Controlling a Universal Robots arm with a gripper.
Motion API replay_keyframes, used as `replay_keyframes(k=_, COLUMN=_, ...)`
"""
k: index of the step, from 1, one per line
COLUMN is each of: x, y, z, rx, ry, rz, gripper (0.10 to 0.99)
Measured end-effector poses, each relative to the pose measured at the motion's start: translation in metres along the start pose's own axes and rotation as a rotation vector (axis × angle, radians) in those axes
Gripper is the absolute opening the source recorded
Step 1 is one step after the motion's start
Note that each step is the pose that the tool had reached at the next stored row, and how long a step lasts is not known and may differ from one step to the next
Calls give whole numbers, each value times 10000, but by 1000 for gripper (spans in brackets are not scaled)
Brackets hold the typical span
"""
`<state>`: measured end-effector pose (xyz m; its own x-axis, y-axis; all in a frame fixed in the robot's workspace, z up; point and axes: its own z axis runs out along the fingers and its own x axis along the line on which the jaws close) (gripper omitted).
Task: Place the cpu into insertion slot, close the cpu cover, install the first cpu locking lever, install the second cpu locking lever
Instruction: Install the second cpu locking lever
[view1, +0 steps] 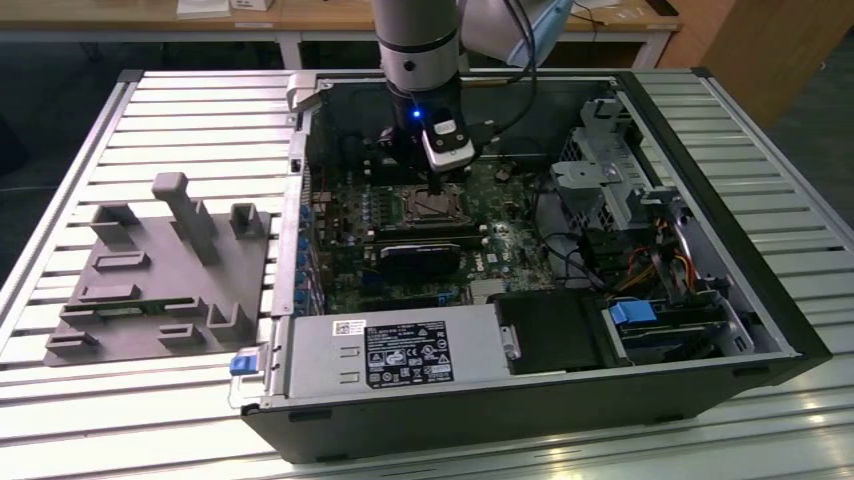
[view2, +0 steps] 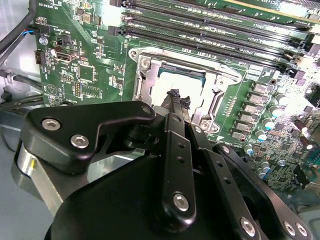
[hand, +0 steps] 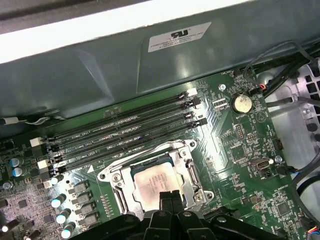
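Observation:
The cpu (hand: 150, 184) is a silvery square chip lying flat in the insertion slot (view1: 434, 207) on the green motherboard. The cpu cover (hand: 188, 181), a thin metal frame with a window, lies down around the chip; it also appears in the second wrist view (view2: 145, 82). My gripper (view2: 178, 98) hangs straight over the socket with its black fingertips (hand: 165, 199) pressed together and nothing between them, their tips at the chip's near edge. A thin metal lever (view2: 190, 52) runs along the socket's side next to the memory slots. In the exterior view the gripper (view1: 435, 190) stands just above the socket.
Long black memory slots (hand: 125, 135) border the socket. A black heatsink block (view1: 427, 257) sits beside it, the grey power supply (view1: 400, 355) at the case front. Cables and a drive cage (view1: 601, 170) fill the exterior view's right. A grey fixture plate (view1: 154, 270) lies outside the case.

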<state>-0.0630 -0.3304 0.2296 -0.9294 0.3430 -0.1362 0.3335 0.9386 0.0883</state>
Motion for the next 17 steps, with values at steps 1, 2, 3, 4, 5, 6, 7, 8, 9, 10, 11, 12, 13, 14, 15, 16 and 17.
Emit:
replay_keyframes(k=1, x=0, y=0, z=0, rx=0, ry=0, rz=0, gripper=102)
replay_keyframes(k=2, x=0, y=0, z=0, rx=0, ry=0, rz=0, gripper=102)
replay_keyframes(k=3, x=0, y=0, z=0, rx=1, ry=0, rz=0, gripper=102)
replay_keyframes(k=4, x=-2, y=-3, z=0, rx=1, ry=0, rz=-2, gripper=102)
replay_keyframes(k=5, x=-3, y=-7, z=-1, rx=2, ry=1, rz=-2, gripper=102)
replay_keyframes(k=6, x=-5, y=-13, z=-1, rx=1, ry=0, rz=-1, gripper=102)
replay_keyframes(k=7, x=-8, y=-21, z=-1, rx=1, ry=0, rz=0, gripper=102)
replay_keyframes(k=8, x=-11, y=-29, z=-1, rx=2, ry=0, rz=0, gripper=102)
replay_keyframes(k=9, x=-14, y=-38, z=-1, rx=1, ry=0, rz=0, gripper=102)
replay_keyframes(k=10, x=-17, y=-47, z=-2, rx=2, ry=0, rz=-1, gripper=102)
replay_keyframes(k=11, x=-21, y=-57, z=-2, rx=2, ry=0, rz=0, gripper=102)
replay_keyframes(k=12, x=-24, y=-65, z=-3, rx=1, ry=0, rz=0, gripper=102)
replay_keyframes(k=13, x=-27, y=-73, z=-3, rx=1, ry=0, rz=0, gripper=102)
replay_keyframes(k=14, x=-30, y=-82, z=-3, rx=1, ry=0, rz=-1, gripper=102)
replay_keyframes(k=15, x=-33, y=-91, z=-3, rx=0, ry=0, rz=0, gripper=102)
replay_keyframes(k=16, x=-36, y=-98, z=-3, rx=0, ry=0, rz=0, gripper=102)
replay_keyframes(k=17, x=-39, y=-106, z=-4, rx=1, ry=0, rz=0, gripper=102)
